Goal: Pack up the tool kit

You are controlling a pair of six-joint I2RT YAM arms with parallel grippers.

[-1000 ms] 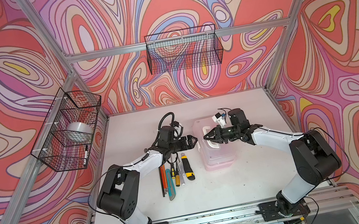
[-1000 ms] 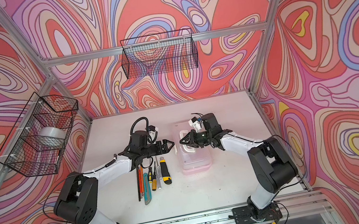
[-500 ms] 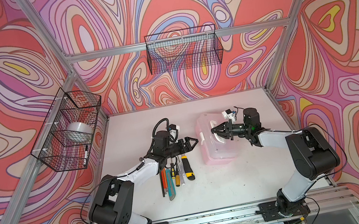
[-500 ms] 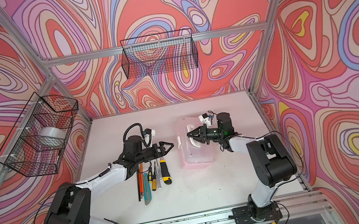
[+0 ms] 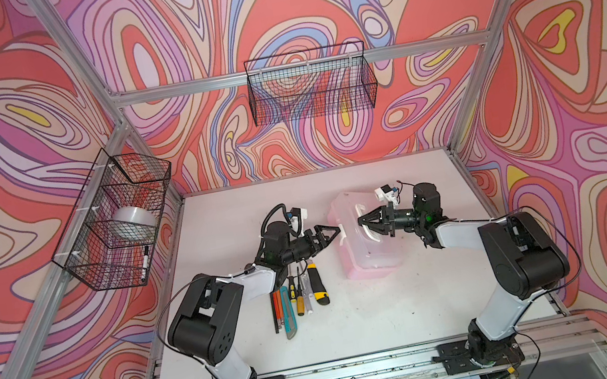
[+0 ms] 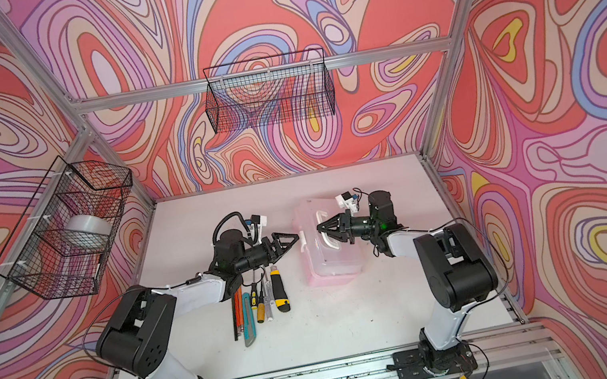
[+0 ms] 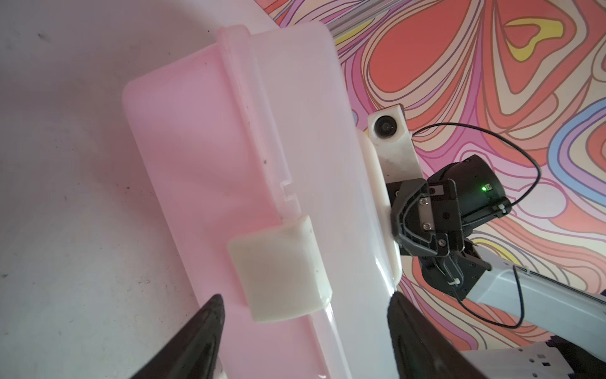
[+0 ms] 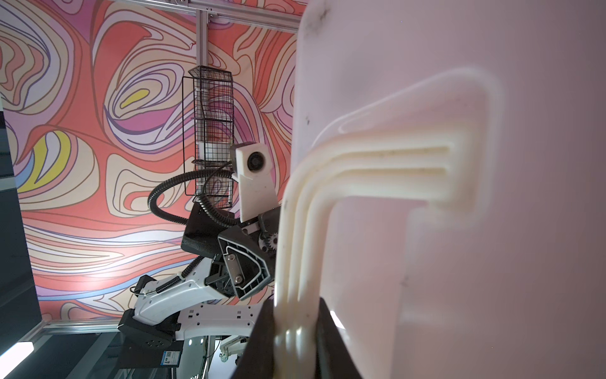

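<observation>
- Case [image 5: 369, 259]: lies mid-right on the surface [image 5: 360, 328], lid shut. The tools [image 5: 299, 292] are in a row just left of it, unpacked.
- Change: the right hand [image 5: 360, 222] has stayed on the case's handle [image 8: 305, 229] and is clamped on it. The left hand [image 7: 305, 305] has come up to the side latch [image 7: 278, 272], fingers apart either side.
- Assessment: unlatching is likely in hand, and packing has not begun.
- Orientation: the long axis runs front to back, with the far end leaning slightly left. The handle faces up and the latch side faces the left arm.
</observation>
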